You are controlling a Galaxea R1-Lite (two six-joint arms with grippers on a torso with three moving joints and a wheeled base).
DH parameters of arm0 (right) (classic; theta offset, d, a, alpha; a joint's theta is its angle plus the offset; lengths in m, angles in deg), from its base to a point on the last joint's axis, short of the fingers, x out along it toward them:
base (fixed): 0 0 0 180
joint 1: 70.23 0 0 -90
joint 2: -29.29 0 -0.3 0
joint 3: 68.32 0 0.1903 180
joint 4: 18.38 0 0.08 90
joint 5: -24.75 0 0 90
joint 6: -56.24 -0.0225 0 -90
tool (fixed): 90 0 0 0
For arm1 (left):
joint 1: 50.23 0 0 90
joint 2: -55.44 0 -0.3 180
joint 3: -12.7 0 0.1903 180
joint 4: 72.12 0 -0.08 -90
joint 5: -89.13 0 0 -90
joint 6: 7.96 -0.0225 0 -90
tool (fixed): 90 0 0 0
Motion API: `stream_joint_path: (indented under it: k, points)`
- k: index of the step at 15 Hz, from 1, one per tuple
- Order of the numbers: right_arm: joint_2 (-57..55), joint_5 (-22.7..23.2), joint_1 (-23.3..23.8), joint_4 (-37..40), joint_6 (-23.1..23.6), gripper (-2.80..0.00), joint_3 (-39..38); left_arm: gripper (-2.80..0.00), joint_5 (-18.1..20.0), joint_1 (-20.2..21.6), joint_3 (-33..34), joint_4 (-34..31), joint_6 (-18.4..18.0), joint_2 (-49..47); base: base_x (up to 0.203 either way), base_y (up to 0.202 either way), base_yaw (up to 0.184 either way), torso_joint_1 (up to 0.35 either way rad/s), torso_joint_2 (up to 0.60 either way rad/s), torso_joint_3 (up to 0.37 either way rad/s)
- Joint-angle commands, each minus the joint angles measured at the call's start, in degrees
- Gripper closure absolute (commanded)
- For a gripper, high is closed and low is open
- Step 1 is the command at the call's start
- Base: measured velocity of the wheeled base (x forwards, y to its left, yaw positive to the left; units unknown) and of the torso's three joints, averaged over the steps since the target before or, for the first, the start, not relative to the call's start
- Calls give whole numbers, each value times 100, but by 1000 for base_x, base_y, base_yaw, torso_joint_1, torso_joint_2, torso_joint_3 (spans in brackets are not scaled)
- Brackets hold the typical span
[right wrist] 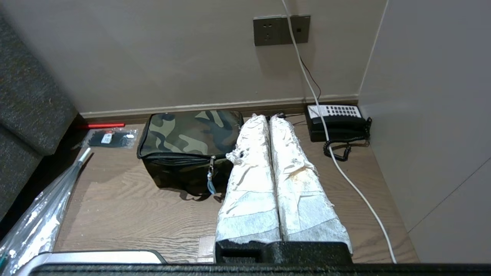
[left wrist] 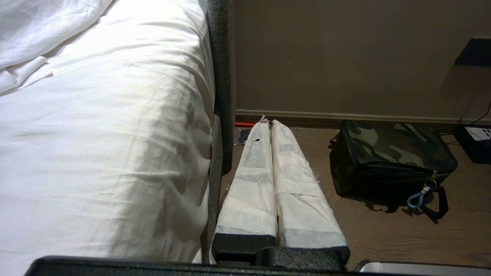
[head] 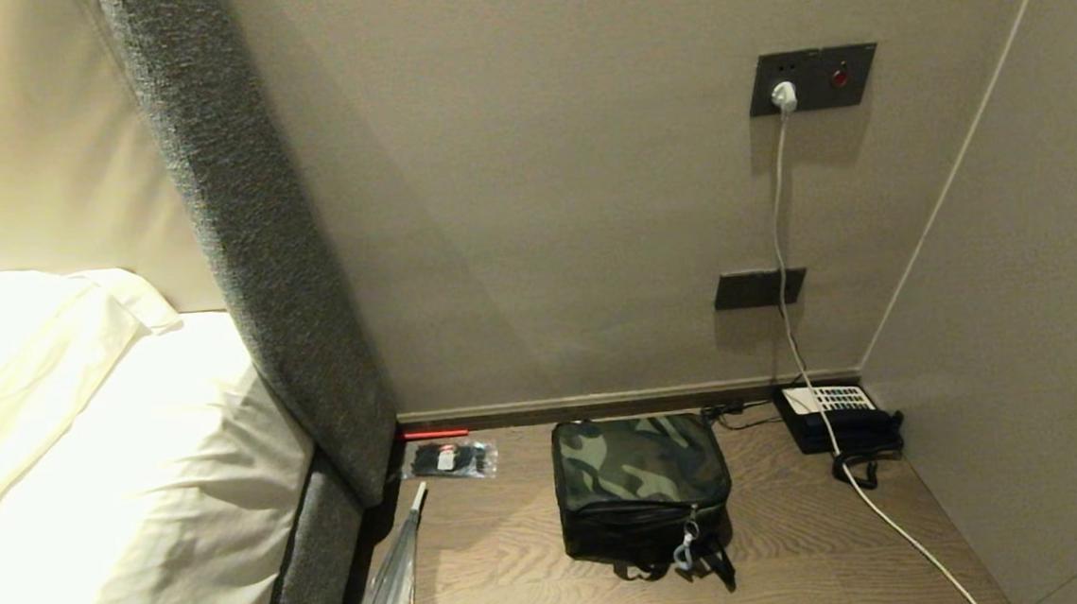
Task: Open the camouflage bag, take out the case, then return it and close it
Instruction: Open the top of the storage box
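The camouflage bag [head: 641, 484] sits zipped shut at lower centre of the head view, on the wooden floor [head: 803, 558], left of the black telephone [head: 835, 414]. Both tools are away from it, the left tool [left wrist: 267, 124] and right tool [right wrist: 267, 119] each with wrapped fingers pressed together, empty.

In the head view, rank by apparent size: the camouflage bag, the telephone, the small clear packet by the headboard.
1. camouflage bag, clearly largest.
2. telephone.
3. small clear packet, clearly smaller than the telephone.
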Motion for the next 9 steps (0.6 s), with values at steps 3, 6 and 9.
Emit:
stream_joint_path:
  k: [3, 6, 9]
  points:
    - [168, -17, -2, -11, -34, 0, -53, 0, -5, 5, 1, 0, 2, 11, 0, 0, 0, 0, 0, 0]
    - [168, -17, -2, -11, -34, 0, -53, 0, -5, 5, 1, 0, 2, 11, 0, 0, 0, 0, 0, 0]
    - [168, -17, -2, -11, -34, 0, -53, 0, -5, 5, 1, 0, 2, 11, 0, 0, 0, 0, 0, 0]
